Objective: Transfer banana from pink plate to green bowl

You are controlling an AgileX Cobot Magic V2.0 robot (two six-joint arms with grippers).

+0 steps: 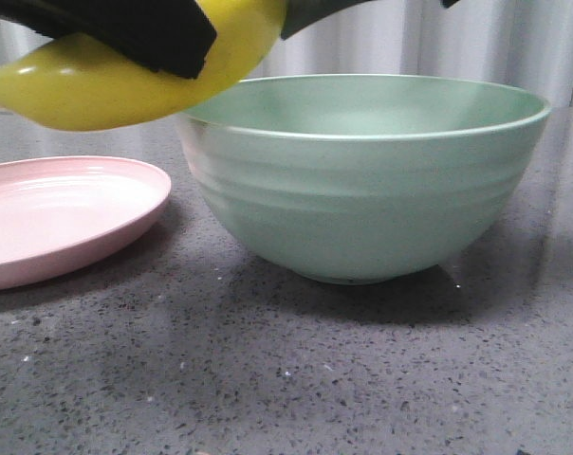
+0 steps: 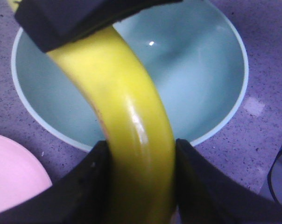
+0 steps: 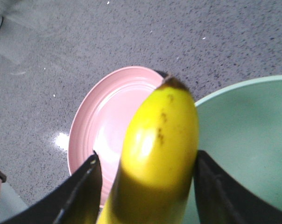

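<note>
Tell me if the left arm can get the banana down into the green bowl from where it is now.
Probably yes. The left pincer grips the banana above the green bowl, whose inside looks empty. The right pincer grips the banana too, which may hinder lowering.

Both your hands are raised off the tabletop, each closed on the banana (image 1: 97, 90). Left hand (image 2: 141, 182) grips one stretch between its black fingers; right hand (image 3: 145, 186) clamps near the dark tip.
</note>
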